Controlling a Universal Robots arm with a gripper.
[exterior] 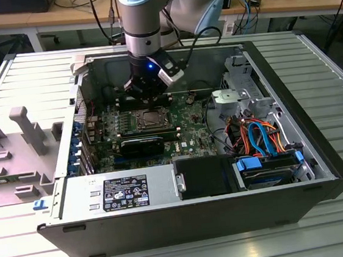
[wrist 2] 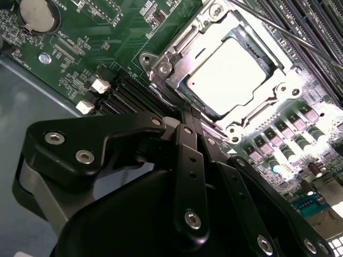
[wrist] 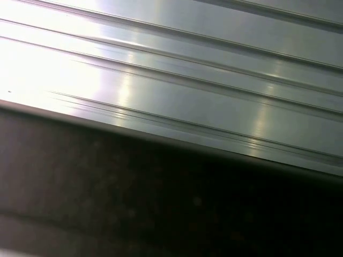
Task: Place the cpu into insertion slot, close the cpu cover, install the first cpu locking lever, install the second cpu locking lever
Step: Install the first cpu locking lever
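Cpu [wrist 2: 228, 75] seated in insertion slot [wrist 2: 236, 130], cpu cover [wrist 2: 181, 63] down, tool [wrist 2: 187, 113] clenched at slot's edge

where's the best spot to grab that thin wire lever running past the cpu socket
Pinch the wire lever across its straight bare span, away from the cpu cover, coming down from above the board. It is a thin rod that seems to stand off the board, so there is likely room either side; nearer the cover it is crowded.
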